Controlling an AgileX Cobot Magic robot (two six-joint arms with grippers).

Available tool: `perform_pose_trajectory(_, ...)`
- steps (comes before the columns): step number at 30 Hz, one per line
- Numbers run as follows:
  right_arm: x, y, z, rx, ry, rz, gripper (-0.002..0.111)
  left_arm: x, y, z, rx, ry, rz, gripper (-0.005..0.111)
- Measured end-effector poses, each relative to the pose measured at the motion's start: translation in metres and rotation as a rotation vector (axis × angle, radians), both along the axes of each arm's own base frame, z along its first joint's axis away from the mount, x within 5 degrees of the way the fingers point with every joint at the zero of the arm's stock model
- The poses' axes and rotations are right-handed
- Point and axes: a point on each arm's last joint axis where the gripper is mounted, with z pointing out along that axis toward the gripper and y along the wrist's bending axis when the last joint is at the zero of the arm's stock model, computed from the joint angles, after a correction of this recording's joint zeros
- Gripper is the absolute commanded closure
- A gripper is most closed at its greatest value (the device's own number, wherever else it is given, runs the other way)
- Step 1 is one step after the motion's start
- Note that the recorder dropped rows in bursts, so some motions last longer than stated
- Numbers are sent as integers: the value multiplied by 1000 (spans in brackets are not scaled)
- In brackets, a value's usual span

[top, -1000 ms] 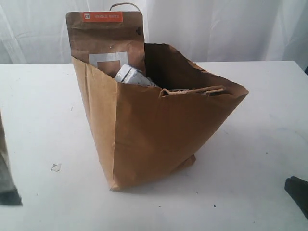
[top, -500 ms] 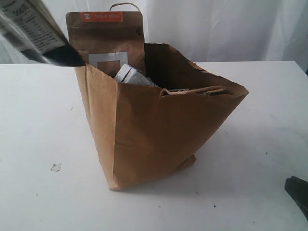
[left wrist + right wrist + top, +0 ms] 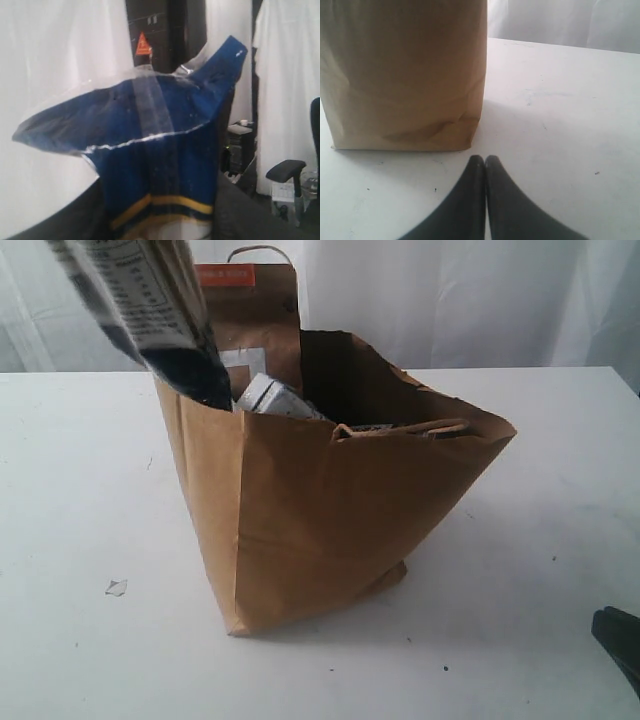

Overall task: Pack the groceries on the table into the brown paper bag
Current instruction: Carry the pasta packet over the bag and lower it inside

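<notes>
The brown paper bag (image 3: pixel 330 520) stands open in the middle of the table (image 3: pixel 80 490); the right wrist view shows its side (image 3: pixel 405 75). Inside it, the brown orange-labelled pouch (image 3: pixel 265 320) stands at the back left, and a small white-blue packet (image 3: pixel 268 395) lies beside it. The long dark-blue noodle packet (image 3: pixel 160 310) slants down from the top left, its lower end at the bag's left rim. My left gripper (image 3: pixel 160 222) is shut on that noodle packet (image 3: pixel 165 150). My right gripper (image 3: pixel 485 161) is held shut and empty above the table near the bag's base, and shows at the edge (image 3: pixel 620 640).
A small scrap (image 3: pixel 117 587) lies on the table to the bag's front left. A white curtain (image 3: pixel 450 300) hangs behind the table. A twisted handle (image 3: pixel 400 428) lies across the bag's front rim.
The noodle packet has come up from the far left edge and swung right, over to the bag's left rim. It now covers part of the pouch. The right gripper has not moved.
</notes>
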Motion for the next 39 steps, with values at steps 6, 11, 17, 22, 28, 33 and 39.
perform_pose_trajectory(6,0,0,0,0,0,0,108,19,-19,17,-80,-133,-108,107)
perform_pose_trajectory(11,0,0,0,0,0,0,108,43,-35,15,-76,-117,-159,107)
perform_pose_trajectory(17,0,0,0,0,0,0,108,75,-57,1,-9,-107,-203,107)
perform_pose_trajectory(22,0,0,0,0,0,0,108,98,-74,-14,25,-68,-260,107)
perform_pose_trajectory(28,0,0,0,0,0,0,108,111,-111,-39,98,-75,-286,107)
perform_pose_trajectory(33,0,0,0,11,5,-3,108,136,-126,-63,160,-56,-235,107)
perform_pose_trajectory(39,0,0,0,17,8,-4,108,154,-138,-85,191,-1,-237,107)
